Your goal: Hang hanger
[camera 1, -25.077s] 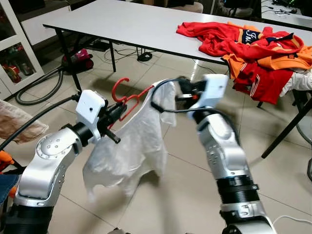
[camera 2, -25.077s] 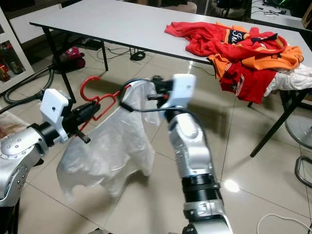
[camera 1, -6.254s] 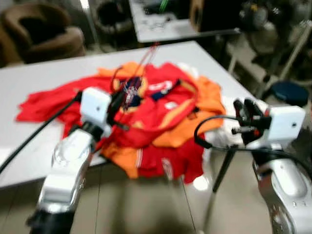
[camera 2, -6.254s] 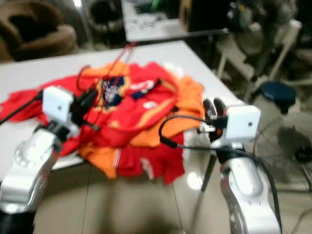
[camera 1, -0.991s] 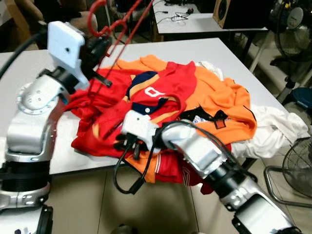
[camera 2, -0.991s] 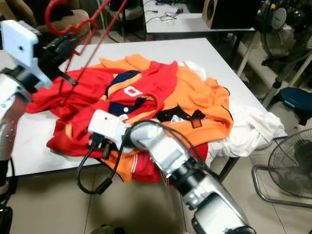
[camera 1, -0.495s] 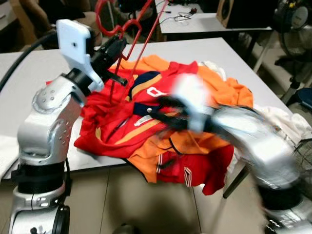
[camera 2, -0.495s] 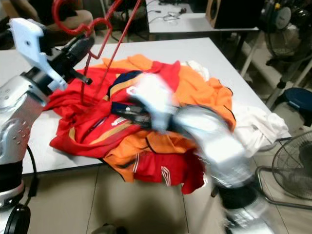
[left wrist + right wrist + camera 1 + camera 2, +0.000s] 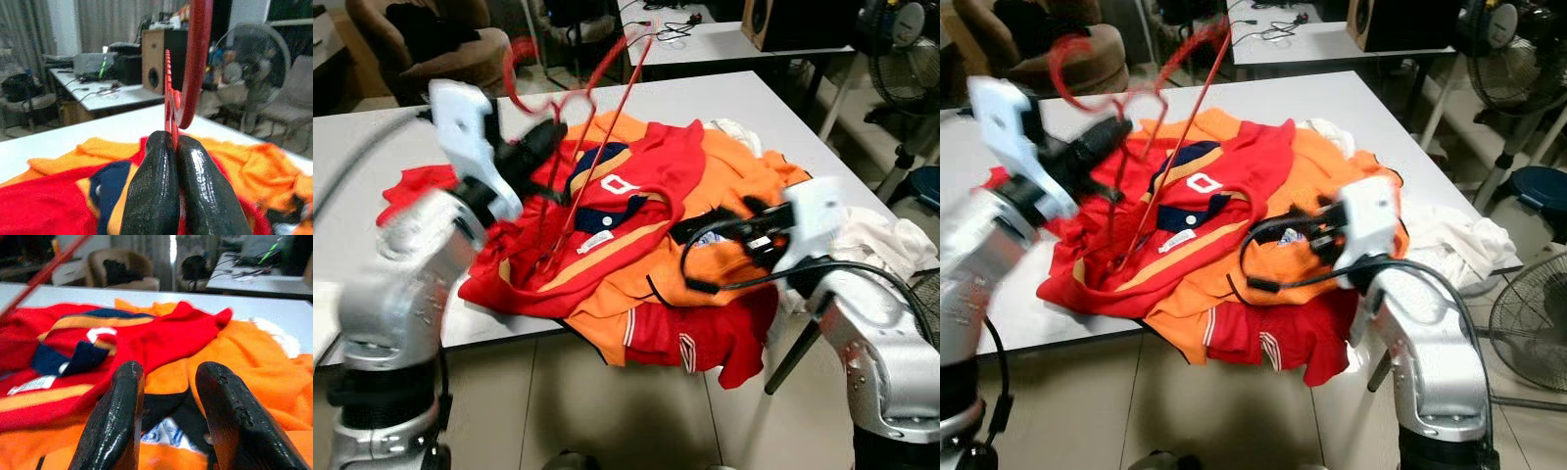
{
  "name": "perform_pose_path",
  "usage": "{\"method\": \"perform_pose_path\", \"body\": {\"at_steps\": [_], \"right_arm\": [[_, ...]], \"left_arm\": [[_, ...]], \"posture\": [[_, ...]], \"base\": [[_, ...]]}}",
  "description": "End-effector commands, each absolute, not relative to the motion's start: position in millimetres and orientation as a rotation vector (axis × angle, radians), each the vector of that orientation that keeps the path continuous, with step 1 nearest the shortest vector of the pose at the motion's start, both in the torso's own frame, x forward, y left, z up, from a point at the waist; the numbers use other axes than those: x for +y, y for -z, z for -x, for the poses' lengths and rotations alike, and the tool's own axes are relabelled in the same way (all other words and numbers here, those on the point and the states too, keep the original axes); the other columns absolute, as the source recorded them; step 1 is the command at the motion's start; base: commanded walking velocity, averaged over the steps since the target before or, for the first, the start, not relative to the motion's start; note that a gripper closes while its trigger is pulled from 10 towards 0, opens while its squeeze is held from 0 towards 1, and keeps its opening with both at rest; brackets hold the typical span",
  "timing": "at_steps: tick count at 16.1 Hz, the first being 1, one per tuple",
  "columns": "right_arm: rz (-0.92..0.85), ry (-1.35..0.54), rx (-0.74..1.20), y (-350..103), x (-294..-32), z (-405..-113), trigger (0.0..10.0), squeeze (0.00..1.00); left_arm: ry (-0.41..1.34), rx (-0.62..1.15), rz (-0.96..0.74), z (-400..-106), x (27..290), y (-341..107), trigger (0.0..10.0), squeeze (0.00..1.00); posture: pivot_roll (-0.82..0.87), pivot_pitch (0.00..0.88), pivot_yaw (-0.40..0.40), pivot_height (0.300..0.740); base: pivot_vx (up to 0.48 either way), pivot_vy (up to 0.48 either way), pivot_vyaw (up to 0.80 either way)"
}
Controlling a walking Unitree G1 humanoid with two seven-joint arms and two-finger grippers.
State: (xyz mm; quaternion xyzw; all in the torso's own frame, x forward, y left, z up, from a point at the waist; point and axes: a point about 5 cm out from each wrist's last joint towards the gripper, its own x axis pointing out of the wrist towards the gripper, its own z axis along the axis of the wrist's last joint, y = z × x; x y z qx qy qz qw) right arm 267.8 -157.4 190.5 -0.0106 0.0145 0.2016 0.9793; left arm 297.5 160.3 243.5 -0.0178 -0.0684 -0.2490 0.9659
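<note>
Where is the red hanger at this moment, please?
The red hanger is on the robot's left, pinched in the left gripper and held up over the pile of red and orange shirts on the white table.

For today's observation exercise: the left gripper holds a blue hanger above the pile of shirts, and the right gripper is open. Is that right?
Not quite: the hanger is red, as the left wrist view shows. The left gripper does hold it above the pile of shirts, and the right gripper is open.
</note>
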Motion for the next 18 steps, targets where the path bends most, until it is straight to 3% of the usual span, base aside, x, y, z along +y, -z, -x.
{"method": "perform_pose_path", "body": {"at_steps": [1,3,4,5,12,15,18], "right_arm": [[-0.021,-0.429,-0.013,-196,-153,-269,10.0,0.0],[-0.056,-0.467,-0.019,-199,-148,-269,10.0,0.0],[-0.112,-0.521,-0.014,-200,-144,-270,10.0,0.45],[-0.16,-0.599,-0.005,-200,-140,-272,10.0,1.0],[-0.083,-0.745,0.068,-198,-139,-298,10.0,1.0],[-0.153,-0.85,0.095,-201,-138,-304,10.0,1.0],[-0.041,-0.819,0.223,-186,-145,-320,10.0,1.0]], "left_arm": [[0.512,-0.142,0.009,-298,158,-240,10.0,0.0],[0.54,-0.139,-0.019,-296,155,-235,10.0,0.0],[0.545,-0.127,-0.038,-293,155,-228,10.0,0.0],[0.546,-0.121,-0.046,-291,154,-221,10.0,0.0],[0.568,-0.211,-0.192,-285,151,-211,10.0,0.0],[0.574,-0.251,-0.23,-286,149,-210,10.0,0.0],[0.591,-0.25,-0.29,-284,147,-203,10.0,0.0]], "posture": [[-0.2,0.022,0.1,0.74],[-0.2,0.022,0.102,0.74],[-0.2,0.024,0.106,0.74],[-0.2,0.025,0.104,0.74],[-0.18,0.038,0.084,0.74],[-0.18,0.049,0.075,0.74],[-0.18,0.06,0.076,0.74]], "base": [[0.0,0.0,0.0],[0.0,0.0,0.0],[0.0,0.0,0.0],[0.0,0.0,0.0],[0.0,0.0,0.0],[0.0,0.0,0.0],[0.0,0.0,0.0]]}}
